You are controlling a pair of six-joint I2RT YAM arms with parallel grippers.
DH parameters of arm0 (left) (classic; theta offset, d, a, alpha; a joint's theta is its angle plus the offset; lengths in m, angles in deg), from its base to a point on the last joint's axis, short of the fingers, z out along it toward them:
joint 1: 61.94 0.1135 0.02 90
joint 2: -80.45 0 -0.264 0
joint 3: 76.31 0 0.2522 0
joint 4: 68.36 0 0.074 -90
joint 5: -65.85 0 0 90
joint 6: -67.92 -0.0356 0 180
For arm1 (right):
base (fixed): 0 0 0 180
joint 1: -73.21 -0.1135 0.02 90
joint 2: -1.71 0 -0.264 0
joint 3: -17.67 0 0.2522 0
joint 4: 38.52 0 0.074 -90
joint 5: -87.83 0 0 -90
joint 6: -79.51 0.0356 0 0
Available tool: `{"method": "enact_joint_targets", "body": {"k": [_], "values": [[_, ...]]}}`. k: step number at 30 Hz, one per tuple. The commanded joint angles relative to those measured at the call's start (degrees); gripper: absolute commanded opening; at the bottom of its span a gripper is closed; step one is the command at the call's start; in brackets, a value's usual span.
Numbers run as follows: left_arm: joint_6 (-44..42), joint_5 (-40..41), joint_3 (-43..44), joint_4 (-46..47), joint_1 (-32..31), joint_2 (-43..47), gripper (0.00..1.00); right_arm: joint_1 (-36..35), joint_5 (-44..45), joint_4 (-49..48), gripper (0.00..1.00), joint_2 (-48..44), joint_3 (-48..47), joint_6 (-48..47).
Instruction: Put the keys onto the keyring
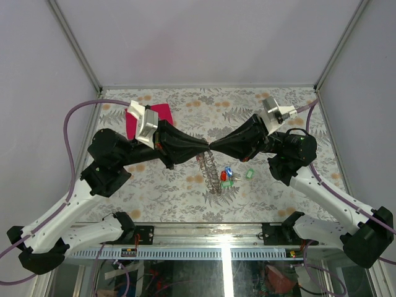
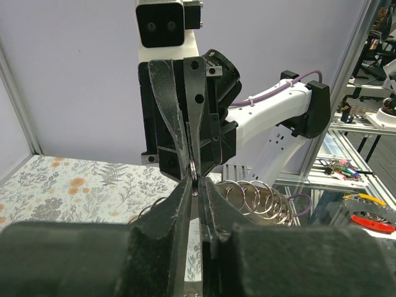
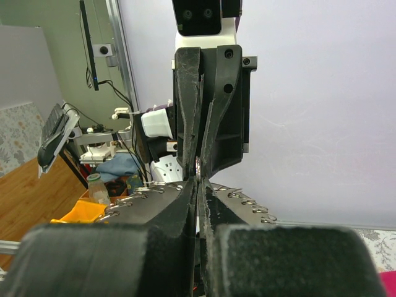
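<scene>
Two grippers meet tip to tip | left gripper (image 1: 206, 147): clamped on keyring (image 1: 211, 171) top coil | right gripper (image 1: 213, 147): pinched tight on same coil | keyring trails down beside keys (image 1: 226, 176) on table (image 1: 281, 94)

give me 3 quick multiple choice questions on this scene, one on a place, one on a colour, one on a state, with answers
1. Where do the keys lie relative to the keyring?
A) threaded on it
B) loose on the table beside it
C) stacked on top of it

2. What colour is the cloth at the far left?
A) yellow
B) black
C) magenta

3. The right gripper is:
A) shut on the keyring
B) wide open
C) shut on a key

Answers:
1 B, the top view shows them lying just right of the coil.
2 C, a magenta square shows there.
3 A, the wrist views show its fingers pinched on the ring's wire.
</scene>
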Motion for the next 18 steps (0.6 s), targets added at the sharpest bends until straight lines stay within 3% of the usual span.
{"method": "enact_joint_targets", "body": {"k": [1,3,8,14,18], "values": [[0.6,0.0,0.7,3.8,-0.4,-0.6,0.06,-0.2,0.9,-4.9,0.0,-0.3,-2.1,0.4],[0.8,-0.1,1.2,3.2,-0.4,-0.8,0.0,-0.2,0.8,-4.8,0.0,-0.3,-2.0,0.3],[0.9,0.2,2.9,0.0,-0.4,-1.6,0.0,-0.2,0.4,-4.1,0.01,-0.9,-1.7,-0.2],[-2.5,1.3,5.4,-7.5,-0.4,-1.2,0.0,-0.2,1.2,9.0,0.32,-5.6,-1.2,-10.4],[-5.7,1.3,7.6,-14.4,-0.4,-1.0,0.0,-0.2,3.8,24.1,0.41,-10.8,-1.9,-21.7]]}}
